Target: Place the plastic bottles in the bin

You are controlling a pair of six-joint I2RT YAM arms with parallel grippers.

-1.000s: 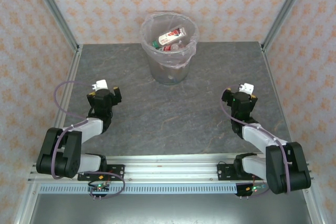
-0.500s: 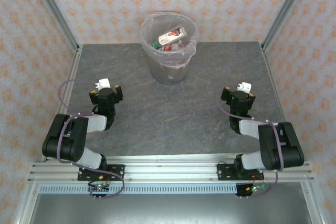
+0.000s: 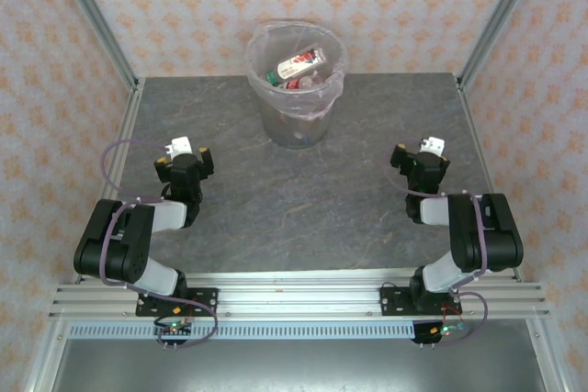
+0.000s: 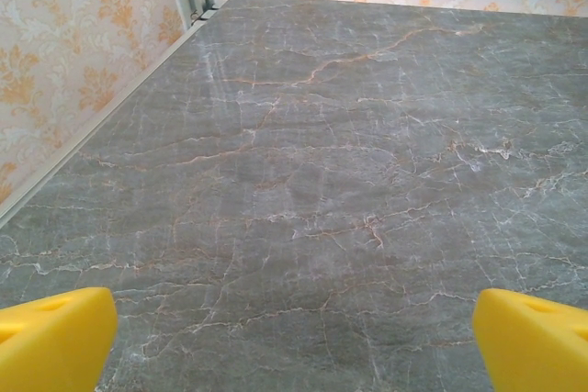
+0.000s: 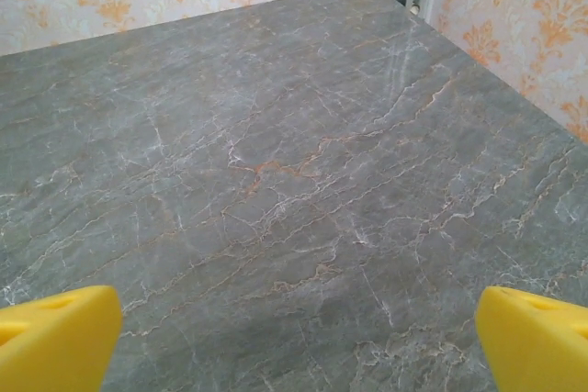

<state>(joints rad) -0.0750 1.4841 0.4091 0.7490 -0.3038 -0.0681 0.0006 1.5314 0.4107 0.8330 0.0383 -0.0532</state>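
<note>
Grippers first: my left gripper (image 3: 184,167) and my right gripper (image 3: 420,161) both have their jaws spread wide with nothing between them. In each wrist view the yellow fingertips (image 4: 53,337) sit out at the lower corners with grey stone between them. The plastic bottles (image 3: 299,65) I can make out lie inside the bin (image 3: 296,126). A white-and-red labelled one lies slantwise on top with something red under it, but I cannot tell how many are below through the clouded wall. A clear bag (image 3: 266,43) is folded over the rim, so what goes in lands in the liner. The bin stands upright at the far middle of the tabletop (image 3: 303,213), close to the back wall and about midway between the two arms. I judge it was placed there so either arm can reach it. Both arms are tucked low near their bases, one on each side and well apart from the bin. That looks to me like a rest pose, with the jaws open because there is nothing to carry. From how things lie, I judge the task done or nearly so. Patterned walls (image 3: 55,89) and metal corner posts (image 3: 92,16) close in the tabletop.
</note>
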